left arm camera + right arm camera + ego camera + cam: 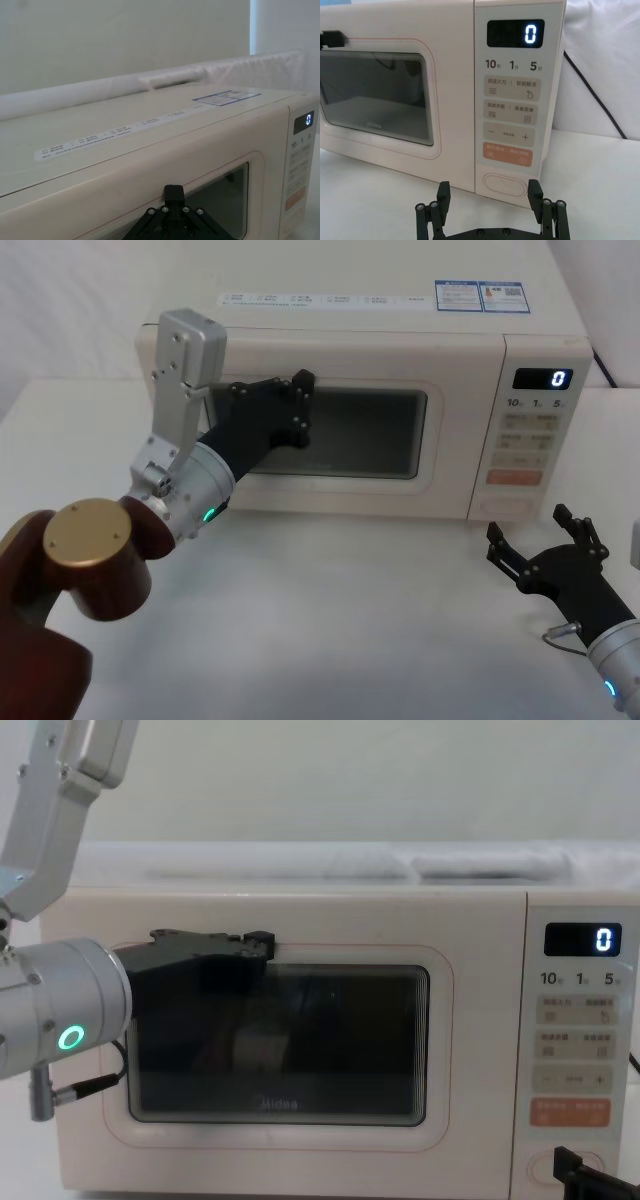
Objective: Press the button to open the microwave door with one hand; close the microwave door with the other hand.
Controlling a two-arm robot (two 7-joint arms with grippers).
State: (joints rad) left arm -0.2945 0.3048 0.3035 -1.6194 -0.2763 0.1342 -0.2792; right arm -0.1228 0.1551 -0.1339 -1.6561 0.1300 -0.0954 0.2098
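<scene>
Pressing on the shut door, the left hand looks closed. The right hand waits open, the button just ahead. Closing looks done; next, back away.

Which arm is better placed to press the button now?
Right: its open gripper sits just before the button, while the left gripper is at the closed door.

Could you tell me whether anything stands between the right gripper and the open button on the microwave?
Nothing visible does. The right gripper, open, sits just in front of the button with bare table between them. The left gripper rests against the closed microwave door.
</scene>
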